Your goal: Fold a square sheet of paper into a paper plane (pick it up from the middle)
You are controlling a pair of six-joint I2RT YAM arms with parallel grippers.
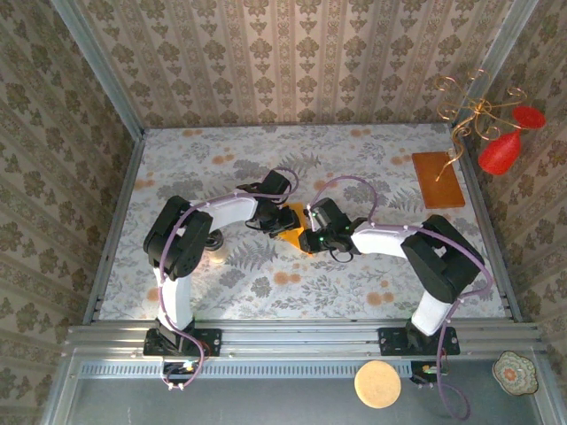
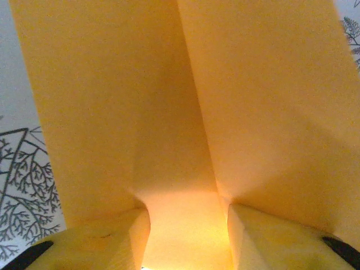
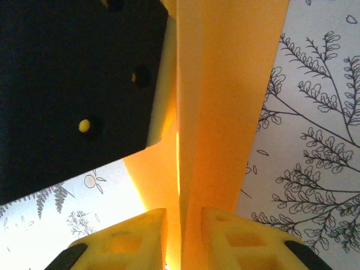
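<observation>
Over the table [image 1: 372,177] middle, the square sheet of paper [image 1: 291,234] is showing one centre crease, the right gripper [image 3: 183,216] at its 4 o'clock closing around the fold, the left gripper [image 2: 188,216] at 10 o'clock straddling it, grip unclear; nose and wing folds likely remaining

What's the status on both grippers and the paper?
Left gripper partly open over folded paper. Right gripper still closing around it. Paper mid-table between both. Brown board far right, well apart.
</observation>
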